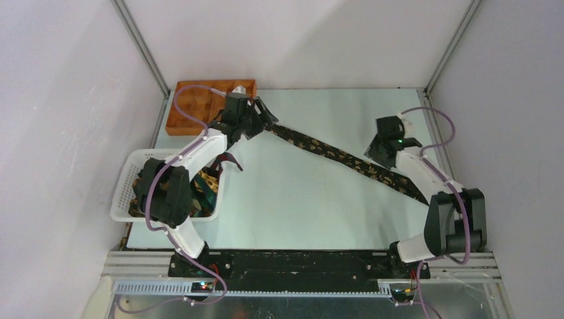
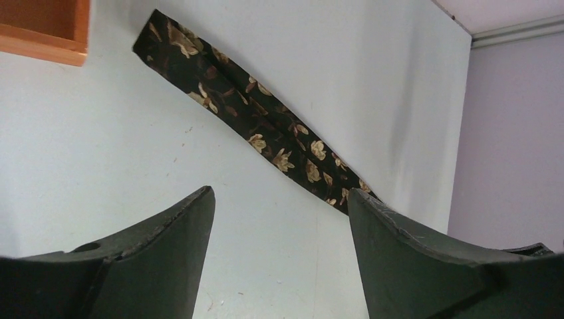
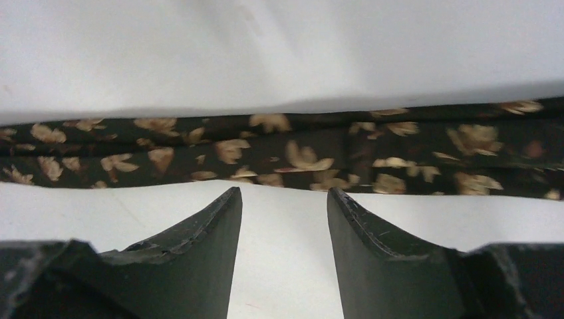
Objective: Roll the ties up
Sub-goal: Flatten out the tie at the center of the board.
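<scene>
- Looking from above, we see one tie (image 1: 339, 156) lying flat and stretched out on the tabletop (image 1: 299, 212), on a diagonal from the far left to the near right.
- Its far end lies just beside the left end effector (image 1: 261, 121), close to the corner of the orange tray (image 1: 193, 106), which sits at the far left edge.
- Its near end passes under the right arm, so we cannot see where it finishes.
- In the left wrist view, the fingers of the left end effector stand wide apart with only bare tabletop between them. The tie lies in front of the fingertips and does not touch them.
- The right end effector (image 3: 284, 191) hangs over the middle part of the tie, towards the right side of the tabletop.
- Its fingers are also apart, with a narrower gap than on the left, and nothing is between them. The tie runs across just ahead of the tips, and we see its gold and brown leaf print on the dark cloth.
- A white mesh basket (image 1: 125, 193) stands at the left side, partly hidden by the left arm, and further ties (image 1: 206, 187) lie heaped inside it.
</scene>
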`<state>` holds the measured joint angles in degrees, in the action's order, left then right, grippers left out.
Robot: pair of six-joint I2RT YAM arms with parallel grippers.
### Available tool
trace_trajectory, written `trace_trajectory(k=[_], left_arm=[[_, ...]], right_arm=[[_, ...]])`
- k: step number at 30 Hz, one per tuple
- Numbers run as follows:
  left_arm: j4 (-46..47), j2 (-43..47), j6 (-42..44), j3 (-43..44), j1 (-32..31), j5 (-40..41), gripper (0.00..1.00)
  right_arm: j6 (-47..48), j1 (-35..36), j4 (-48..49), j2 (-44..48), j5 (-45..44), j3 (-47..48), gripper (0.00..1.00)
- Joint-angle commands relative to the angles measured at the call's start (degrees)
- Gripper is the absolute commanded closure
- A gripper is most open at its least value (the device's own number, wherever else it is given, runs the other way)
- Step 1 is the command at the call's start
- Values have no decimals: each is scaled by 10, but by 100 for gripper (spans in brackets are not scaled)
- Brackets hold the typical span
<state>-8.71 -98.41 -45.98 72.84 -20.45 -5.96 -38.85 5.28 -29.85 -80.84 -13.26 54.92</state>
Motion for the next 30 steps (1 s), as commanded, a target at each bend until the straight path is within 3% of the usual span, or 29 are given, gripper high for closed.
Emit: trace_trajectory(k=[1, 7, 16, 23, 30], left_arm=[[-28, 46, 23, 1, 1, 41, 21], [-62, 68, 38, 4, 9, 56, 21], [-82, 78, 35, -5, 10, 83, 22], [-100, 90, 42, -5, 9, 90, 22], [-134, 171, 65, -65, 10, 111, 22]], right_arm=[[-34, 83, 30, -71, -76, 59, 47], [-52, 189, 57, -145, -93, 99, 47], [-55, 223, 57, -185, -75, 129, 46], [-53, 164, 25, -129, -50, 93, 43], [-32, 27, 11, 29, 59, 1, 40]])
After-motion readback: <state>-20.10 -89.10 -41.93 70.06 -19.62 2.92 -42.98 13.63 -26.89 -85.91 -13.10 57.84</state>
